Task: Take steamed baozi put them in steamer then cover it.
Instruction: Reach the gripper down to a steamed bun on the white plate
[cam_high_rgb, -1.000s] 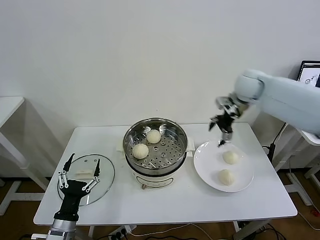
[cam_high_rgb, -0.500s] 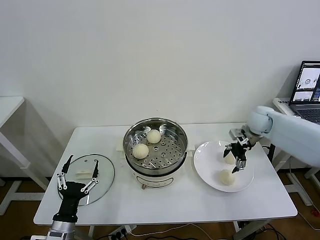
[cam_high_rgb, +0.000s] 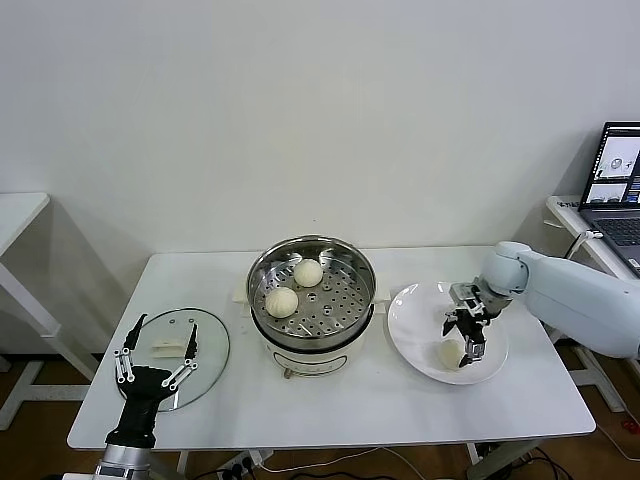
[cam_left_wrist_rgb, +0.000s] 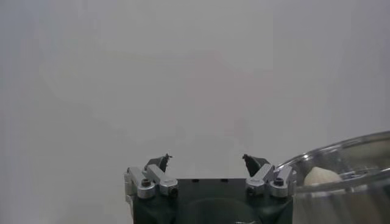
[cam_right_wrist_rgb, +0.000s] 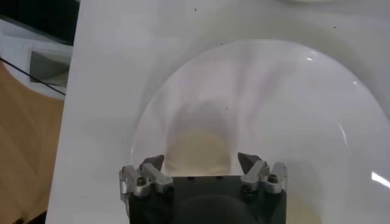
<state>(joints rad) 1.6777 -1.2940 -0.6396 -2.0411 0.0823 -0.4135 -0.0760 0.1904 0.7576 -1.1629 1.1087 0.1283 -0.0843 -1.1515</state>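
Now the right pincer (cam_high_rgb: 466, 337) hangs low over the white plate (cam_high_rgb: 415, 345) on the right part of the desk (cam_high_rgb: 330, 400), its fingers spread wide and gripping nothing. In the head view one cream-white baozi (cam_high_rgb: 450, 352) shows on the plate just beside the fingertips; the other bun said to be on that plate is hidden behind the arm, so its spot cannot be told. In the right wrist view the open fingers (cam_right_wrist_rgb: 152, 164) straddle a pale bun (cam_right_wrist_rgb: 196, 151) lying on the plate's inner surface (cam_right_wrist_rgb: 292, 115), though whether they touch it cannot be told.

The steamer (cam_high_rgb: 311, 298) stands in the middle of the desk, a shiny steel pot on a white base, uncovered. Two baozi rest on its perforated tray: one toward the back (cam_high_rgb: 307, 272) and one nearer the front left (cam_high_rgb: 281, 302), close together but apart.

The cover (cam_high_rgb: 206, 350), a clear glass lid with a white handle (cam_high_rgb: 166, 347), lies flat on the left part of the desk, well apart from the steamer. The left pincer (cam_high_rgb: 157, 347) is raised at the desk's near left edge, in front of the lid, fingers pointing forward and spread open, empty. In the left wrist view its fingertips (cam_left_wrist_rgb: 161, 162) stand apart against the plain wall, with the steamer's rim (cam_left_wrist_rgb: 341, 149) and a bun (cam_left_wrist_rgb: 321, 176) at the side.
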